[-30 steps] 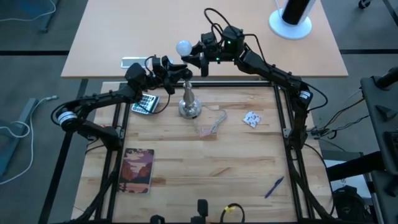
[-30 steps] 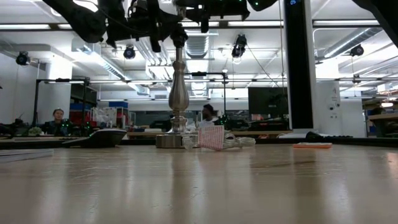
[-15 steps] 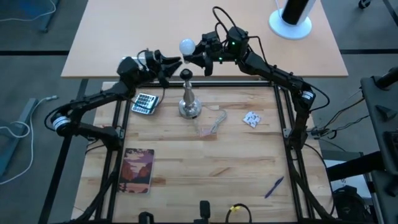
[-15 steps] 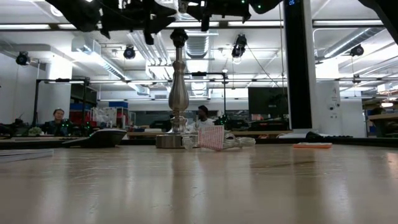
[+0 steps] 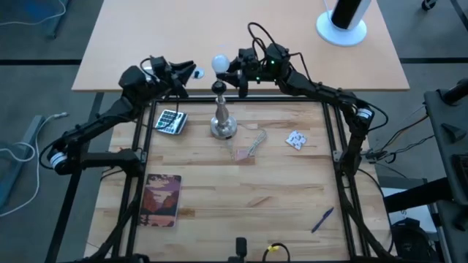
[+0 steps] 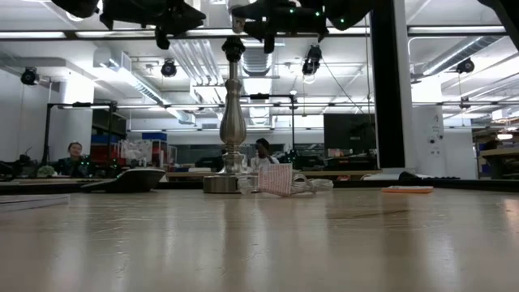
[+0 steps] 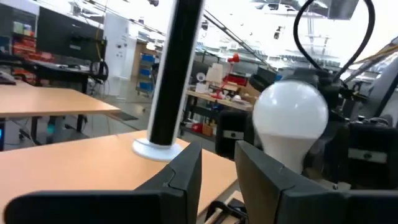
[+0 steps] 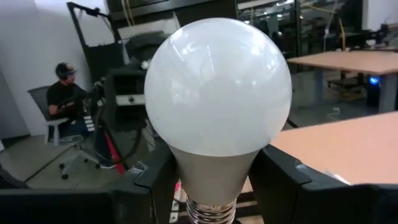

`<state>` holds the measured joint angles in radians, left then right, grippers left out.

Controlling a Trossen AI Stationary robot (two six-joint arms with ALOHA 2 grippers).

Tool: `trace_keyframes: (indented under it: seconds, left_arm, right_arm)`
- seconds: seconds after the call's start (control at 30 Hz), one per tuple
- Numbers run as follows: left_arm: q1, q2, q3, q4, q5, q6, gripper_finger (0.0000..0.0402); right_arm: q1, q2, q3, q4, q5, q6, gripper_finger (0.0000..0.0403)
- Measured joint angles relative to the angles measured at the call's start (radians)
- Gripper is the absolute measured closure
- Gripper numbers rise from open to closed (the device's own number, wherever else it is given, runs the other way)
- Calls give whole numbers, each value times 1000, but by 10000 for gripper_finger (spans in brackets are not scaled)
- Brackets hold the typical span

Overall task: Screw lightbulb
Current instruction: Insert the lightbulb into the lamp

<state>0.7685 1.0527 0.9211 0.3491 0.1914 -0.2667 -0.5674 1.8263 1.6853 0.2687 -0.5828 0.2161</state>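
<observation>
Lab room, perhaps strip-lit ceiling

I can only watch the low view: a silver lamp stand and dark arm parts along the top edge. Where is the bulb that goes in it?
Observer: The white frosted round lightbulb is up in the air, held by its neck in the right pincer.
Visitor: Is it right above the stand?
Observer: Not quite. From above it shows just past the black socket of the silver baluster-shaped lamp stand, toward the table's far edge.
Visitor: And the other arm?
Observer: The left pincer points at the bulb from the other side, fingers slightly apart, holding nothing.
</observation>
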Motion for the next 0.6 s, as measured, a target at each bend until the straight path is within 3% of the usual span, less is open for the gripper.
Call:
trace_keyframes:
  seconds: [0.6]
  left_arm:
    - [0, 11, 0, -1, 0, -4, 332]
  right_arm:
    - [42, 8, -21, -38, 87, -111, 238]
